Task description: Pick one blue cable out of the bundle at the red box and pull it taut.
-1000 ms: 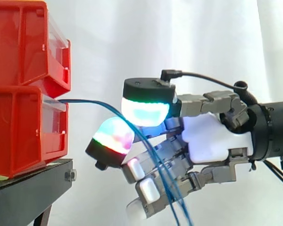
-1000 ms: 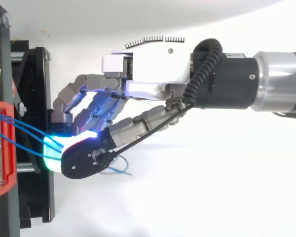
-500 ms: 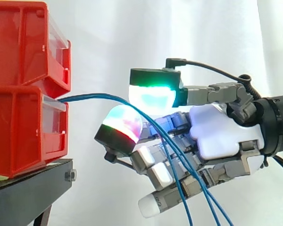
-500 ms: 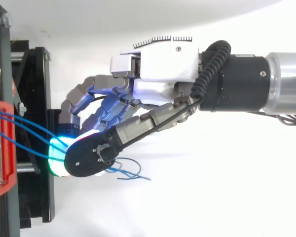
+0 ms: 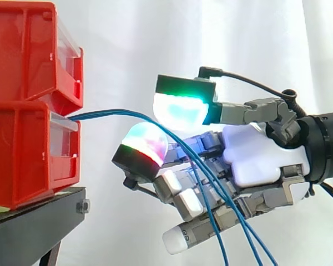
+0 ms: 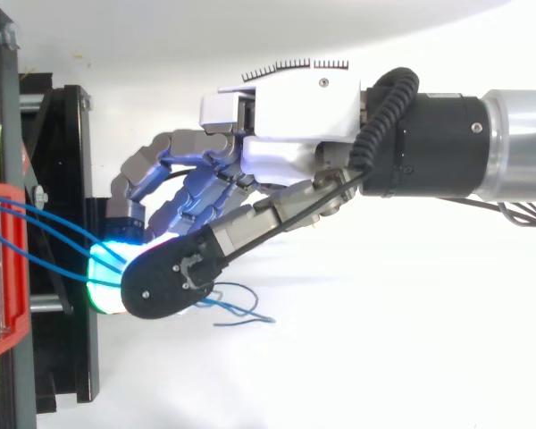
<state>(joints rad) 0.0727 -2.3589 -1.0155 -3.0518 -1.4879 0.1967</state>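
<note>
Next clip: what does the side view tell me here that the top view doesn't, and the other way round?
From the side: the upper red bin sits stacked on the lower red bin. The blue cables leave the lower bin's front, arch over, then hang down across the hand.

From above: the cables fan apart at the bin, and their free ends curl on the side of the hand away from it.

In both: the hand is close to the bin front by the black stand, and the cables are slack, not taut.

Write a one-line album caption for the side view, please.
Robot hand among blue cables that arc out of the lower red box on a black stand and droop past it.
</note>
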